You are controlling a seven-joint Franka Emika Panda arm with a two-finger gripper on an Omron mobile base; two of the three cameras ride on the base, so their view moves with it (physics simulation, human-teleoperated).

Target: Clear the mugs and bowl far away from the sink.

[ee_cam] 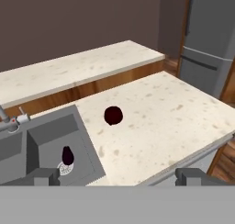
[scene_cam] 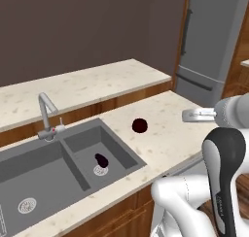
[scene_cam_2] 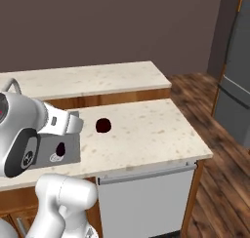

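Round fruit on counter (scene_cam: 140, 125) and eggplant in sink (scene_cam: 101, 159) bear no readable writing.

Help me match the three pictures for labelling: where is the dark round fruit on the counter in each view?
Left base view: dark round fruit at centre, right of the sink.
Right base view: left of centre, on the counter.
Hand view: centre-left, beside the sink's corner.
Shared landmark: the grey fridge.

So a round dark-red fruit sits on the counter (scene_cam: 170, 129) just right of the sink (scene_cam: 58, 168), an eggplant (scene_cam: 101, 159) is down in the sink's right basin by the drain, faucet (scene_cam: 46, 115) behind.
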